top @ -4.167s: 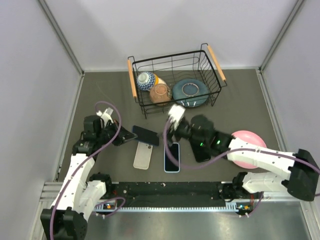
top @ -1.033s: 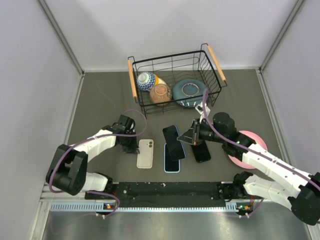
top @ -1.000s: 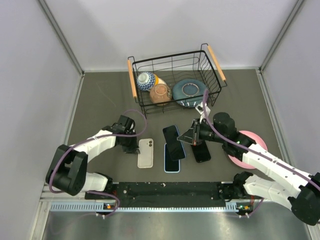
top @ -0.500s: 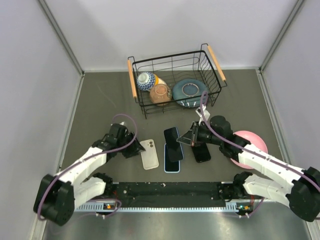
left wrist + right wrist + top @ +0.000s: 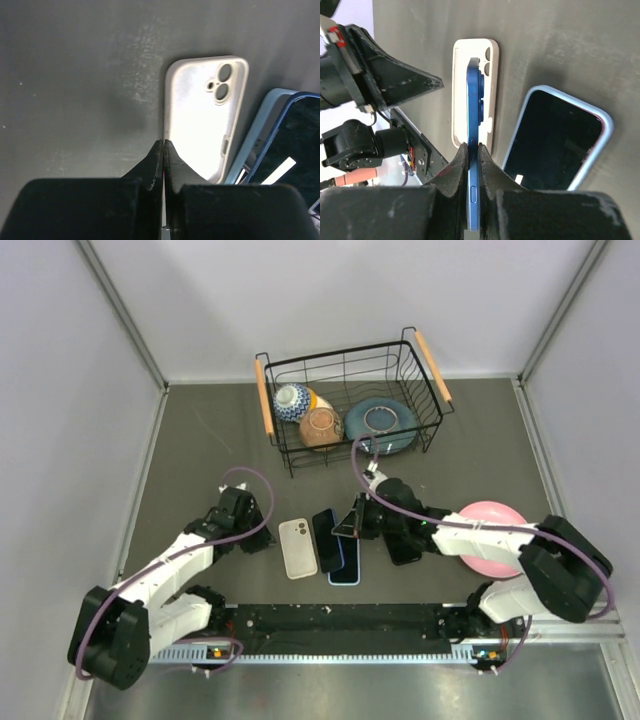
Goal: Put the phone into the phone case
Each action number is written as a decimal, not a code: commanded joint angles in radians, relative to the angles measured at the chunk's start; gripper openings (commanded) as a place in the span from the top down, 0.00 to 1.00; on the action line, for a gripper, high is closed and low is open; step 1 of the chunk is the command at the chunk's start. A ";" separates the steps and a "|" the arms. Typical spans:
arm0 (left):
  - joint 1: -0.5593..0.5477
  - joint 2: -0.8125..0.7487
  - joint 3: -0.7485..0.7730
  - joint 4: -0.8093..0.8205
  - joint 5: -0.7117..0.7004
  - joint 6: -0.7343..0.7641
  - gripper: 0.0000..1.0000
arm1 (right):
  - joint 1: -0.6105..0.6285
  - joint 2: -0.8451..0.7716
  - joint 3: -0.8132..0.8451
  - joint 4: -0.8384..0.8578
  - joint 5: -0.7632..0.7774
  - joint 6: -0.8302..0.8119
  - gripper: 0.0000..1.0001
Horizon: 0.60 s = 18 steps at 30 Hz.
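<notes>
a: report the position of the blue phone (image 5: 473, 150).

b: in the right wrist view it stands on edge in the centre of the frame, clamped between the two fingers of the right gripper (image 5: 473, 165). in the top view the same phone (image 5: 328, 539) sits tilted just below the centre of the frame, between the white phone case (image 5: 298, 547) on its left and a second phone in a light blue case (image 5: 347, 561) on its right.

a: state of the left gripper (image 5: 163, 150)?

b: jaws together, nothing between them. in the left wrist view the fingertips point at the lower left edge of the white case (image 5: 206, 115); contact cannot be confirmed. the case lies flat on the dark table (image 5: 75, 75), open side up, camera cutout toward the top of the frame.

a: remaining items in the top view?

b: a black phone (image 5: 405, 550) lies flat just right of the right gripper (image 5: 347, 527). a pink plate (image 5: 488, 545) sits in the lower right, partly covered by the right arm. a wire basket (image 5: 437, 415) with wooden handles occupies the upper centre and holds a blue patterned bowl (image 5: 293, 400), a brown bowl (image 5: 321, 427) and a dark teal plate (image 5: 380, 425).
</notes>
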 commanded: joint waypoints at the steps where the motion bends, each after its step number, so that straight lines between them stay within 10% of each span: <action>1: 0.010 0.041 -0.039 0.069 0.001 0.021 1.00 | 0.048 0.076 0.134 0.129 0.002 0.048 1.00; 18: 0.023 0.106 -0.067 0.147 0.090 0.042 1.00 | 0.070 0.318 0.198 0.230 -0.064 0.130 1.00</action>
